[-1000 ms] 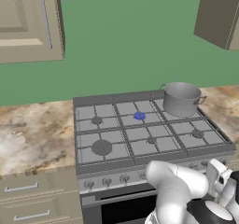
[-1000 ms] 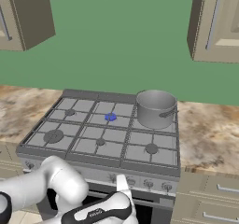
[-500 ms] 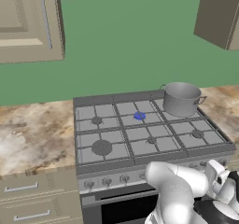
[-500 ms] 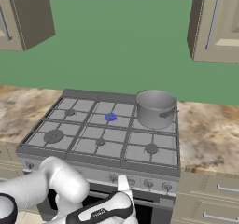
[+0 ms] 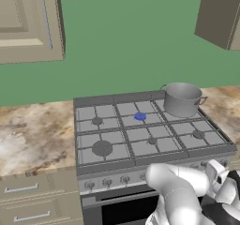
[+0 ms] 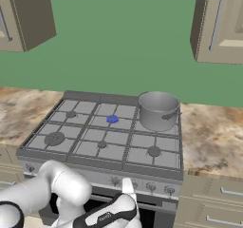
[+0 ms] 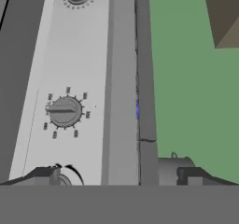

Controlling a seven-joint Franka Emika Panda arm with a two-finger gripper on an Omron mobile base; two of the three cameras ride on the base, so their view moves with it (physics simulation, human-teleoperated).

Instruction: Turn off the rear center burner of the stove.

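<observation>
The stove (image 5: pixel 123 165) is a wide grey gas range with grid grates. Its rear center burner (image 5: pixel 140 116) glows blue, also in the right base view (image 6: pixel 112 119). My gripper (image 6: pixel 127 187) hangs low in front of the knob panel (image 6: pixel 156 188), pointing at it. In the hand view the gripper (image 7: pixel 119 176) is open, its fingertips (image 7: pixel 46 174) wide apart with nothing between them. One knob (image 7: pixel 65 111) sits ahead on the panel, and another knob (image 7: pixel 64 179) shows partly beside the left fingertip. A sliver of blue glow (image 7: pixel 137 108) shows past the stove's edge.
A grey steel pot (image 5: pixel 182 99) stands on the rear right burner, seen also from the right (image 6: pixel 158 110). Marble counters (image 5: pixel 33 137) flank the stove, with drawers (image 5: pixel 23 189) below. Wall cabinets (image 6: pixel 218 23) and a hood hang above.
The hand has crept slightly sideways along the knob panel. The stove, the pot and the blue glow look the same.
</observation>
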